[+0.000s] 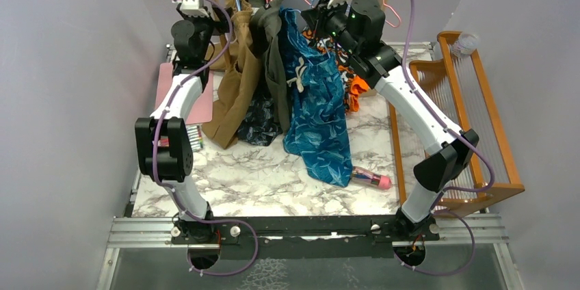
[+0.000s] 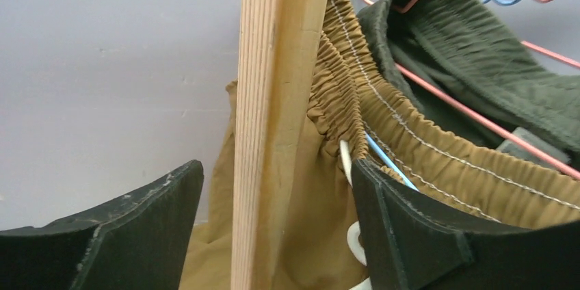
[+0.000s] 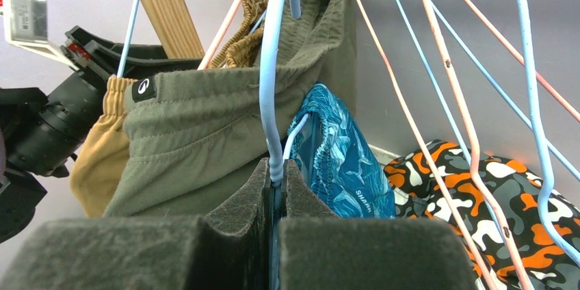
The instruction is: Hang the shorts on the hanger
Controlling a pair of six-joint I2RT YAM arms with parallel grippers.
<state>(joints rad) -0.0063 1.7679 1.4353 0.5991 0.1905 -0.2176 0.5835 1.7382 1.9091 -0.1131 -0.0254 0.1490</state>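
Starting w/ the biggest: the marble bench (image 1: 232,174) carries the lower hem of the shorts (image 1: 318,119). The rest of them hangs from up at the back, just beside an olive garment (image 1: 273,64). In the right wrist view a light-blue wire runs into the gathered waistband, so prob. threaded on. Can't confirm how securely.

Fabric looks shiny and thin, so I'd judge it light, floppy and slippery. It's likely to slide along bare wire and bunch to one side. Best hold is the waistband: the elastic gathers give bulk for the pads to bite. Hem is too slick, and the cream drawstring (image 1: 299,79) would just pull loose.

The hanger (image 3: 265,78) is thin wire, prob. springy, apt to twist or swing if pinched off-centre. Grip near the neck, as now.

Right claw (image 3: 275,170) is closed tight on that wire, w/ the shorts touching or nearly so on its right. Left claw (image 2: 277,167) stands wide, holding nothing. Its jaws straddle a wooden post (image 2: 273,64) w/ gaps both sides, and a tan garment (image 2: 444,160) is against the right jaw.
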